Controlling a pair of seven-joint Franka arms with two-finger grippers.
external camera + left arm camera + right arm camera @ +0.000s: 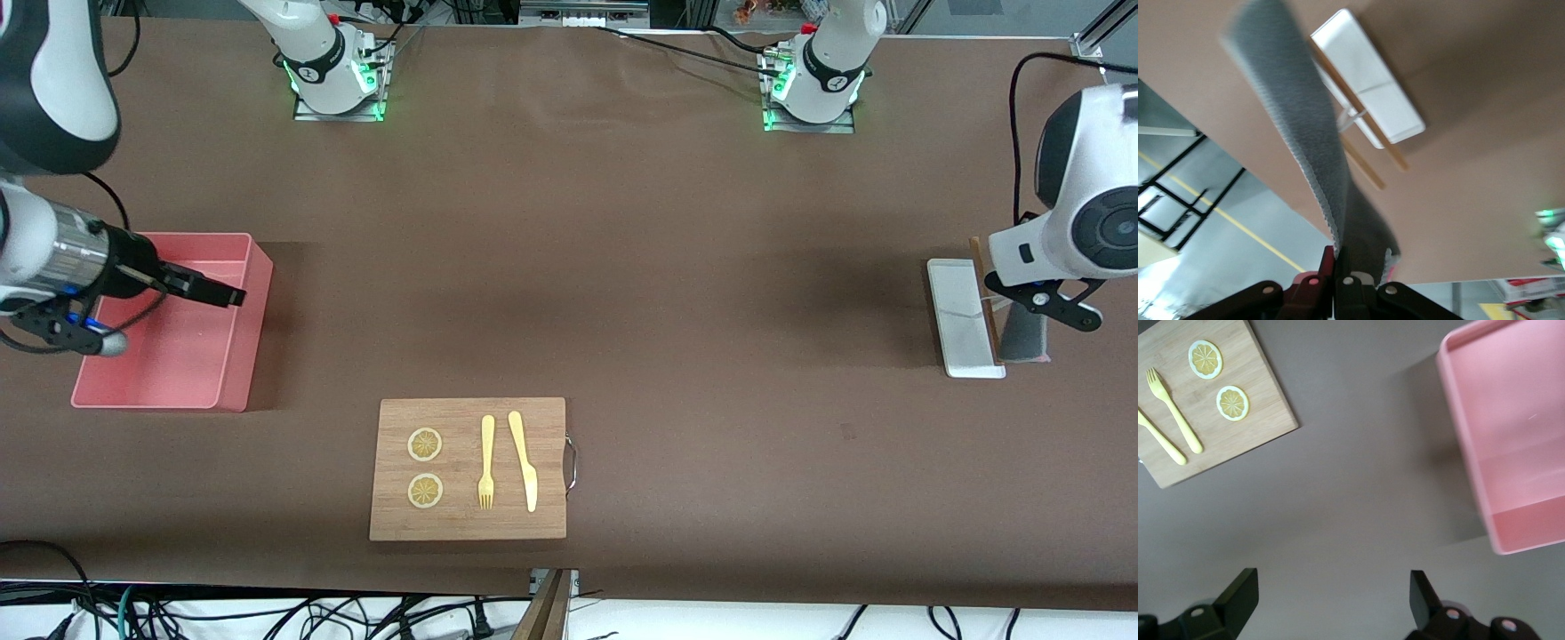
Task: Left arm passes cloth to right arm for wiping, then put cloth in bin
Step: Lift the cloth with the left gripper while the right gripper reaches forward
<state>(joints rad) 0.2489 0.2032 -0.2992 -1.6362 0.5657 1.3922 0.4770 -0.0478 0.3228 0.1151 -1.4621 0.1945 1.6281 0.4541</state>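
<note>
**A:** So, where is the cloth [1305, 133]?

**B:** At the right edge of the front frame, hanging grey face out from the left claw [1338, 283]. The claw's fingers are pinched together on the cloth's top edge. The cloth dangles beside a white tray [962, 316] at the left arm's end of the brown tabletop [622, 267]; whether its lower edge touches the tabletop cannot be told.

**A:** And the right claw [233, 296]?

**B:** At the left edge of the front frame, up in the air over the pink bin [227, 391]. Its fingers [1238, 597] are spread wide apart with nothing between them.

**A:** What lies in the middle?

**B:** Low in the frame's centre, nearer the camera than the bin, a wooden cutting board [468, 524] with a metal handle. On it are two lemon slices [425, 444], a yellow fork [486, 462] and a yellow knife [524, 460], the fork between the slices and the knife.
</note>
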